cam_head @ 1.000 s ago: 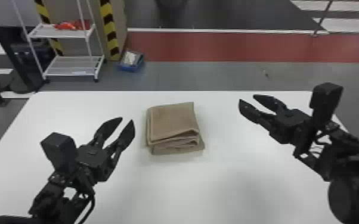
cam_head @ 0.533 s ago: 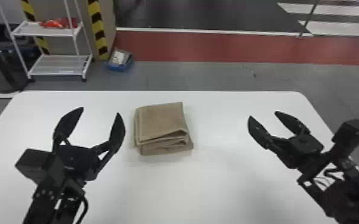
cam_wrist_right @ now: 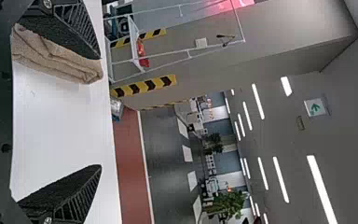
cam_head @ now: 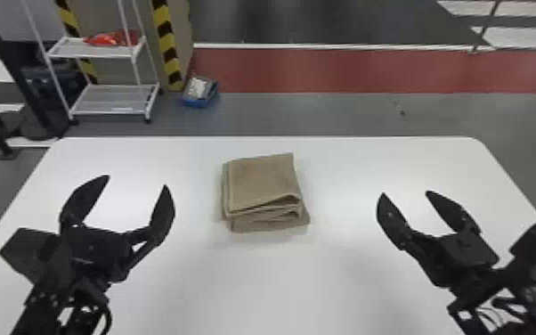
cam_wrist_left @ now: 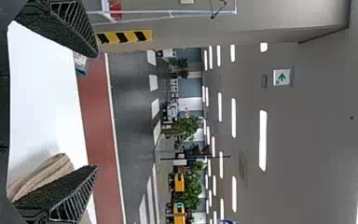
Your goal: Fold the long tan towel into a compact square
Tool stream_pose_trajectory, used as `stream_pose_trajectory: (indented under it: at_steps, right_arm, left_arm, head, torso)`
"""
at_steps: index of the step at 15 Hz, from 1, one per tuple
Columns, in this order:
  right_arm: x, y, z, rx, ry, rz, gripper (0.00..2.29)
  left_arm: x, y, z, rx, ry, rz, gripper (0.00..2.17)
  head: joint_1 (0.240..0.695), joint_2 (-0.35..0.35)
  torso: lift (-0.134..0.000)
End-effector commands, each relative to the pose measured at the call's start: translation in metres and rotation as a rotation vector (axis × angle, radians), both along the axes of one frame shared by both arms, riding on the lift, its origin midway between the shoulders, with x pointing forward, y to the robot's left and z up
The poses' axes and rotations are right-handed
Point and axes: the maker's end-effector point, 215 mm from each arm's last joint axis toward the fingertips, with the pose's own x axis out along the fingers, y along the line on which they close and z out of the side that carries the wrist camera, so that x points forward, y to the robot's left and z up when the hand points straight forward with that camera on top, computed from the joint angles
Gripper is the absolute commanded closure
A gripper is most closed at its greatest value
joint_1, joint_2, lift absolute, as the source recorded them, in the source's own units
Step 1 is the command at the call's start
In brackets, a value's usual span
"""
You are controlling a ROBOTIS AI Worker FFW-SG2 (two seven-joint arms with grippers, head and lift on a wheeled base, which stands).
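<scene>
Leftmost, beyond the far edge of a white desk, a white wire rack stands on the grey floor, with something red on its upper shelf. Just right of the rack sits a small blue container, perhaps a box, with pale contents.

Over the left part of the desk is the left tool, black, its two flat fingers spread wide with a clear gap between them. It is apart from the towel.

Next comes the tan towel, lying flat on the desk, around the middle and toward the far side. It is folded into a compact, roughly square stack. The top layer looks smooth, with a seam along its left side. At the near side the layers show one above another, slightly uneven, with a small opening under the top fold toward the right; the lowest layer sticks out past the others at the near right corner. In the right wrist view, the stack looks thick and soft, with rounded folds.

Over the right part of the desk is the right tool, also black, its fingers spread with a gap between them, apart from the towel.
</scene>
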Motion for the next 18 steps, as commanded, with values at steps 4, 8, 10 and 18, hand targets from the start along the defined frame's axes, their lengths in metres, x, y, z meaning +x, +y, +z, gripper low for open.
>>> stream_pose_trajectory:
  at_steps: [4,8,10,18]
  right_arm:
    - [-0.011,0.021,0.009,-0.058,-0.010,-0.011,0.05]
    - [-0.013,0.030,0.012,-0.070,-0.015,-0.001,0.05]
    - [-0.014,0.030,0.011,-0.070,-0.012,0.001,0.05]
    - [-0.019,0.030,0.014,-0.072,-0.011,0.006,0.06]
  left_arm:
    - [0.004,0.020,0.002,-0.004,0.007,0.043,0.04]
    - [0.002,0.027,0.000,-0.005,0.011,0.060,0.04]
    - [0.001,0.029,0.000,-0.001,0.012,0.064,0.04]
    - [0.004,0.024,0.001,-0.019,0.020,0.055,0.09]
  head:
    - [0.695,0.051]
    - [0.695,0.086]
    - [0.695,0.093]
    - [0.695,0.092]
  torso:
    - [-0.123]
    - [-0.123]
    - [-0.123]
    - [-0.123]
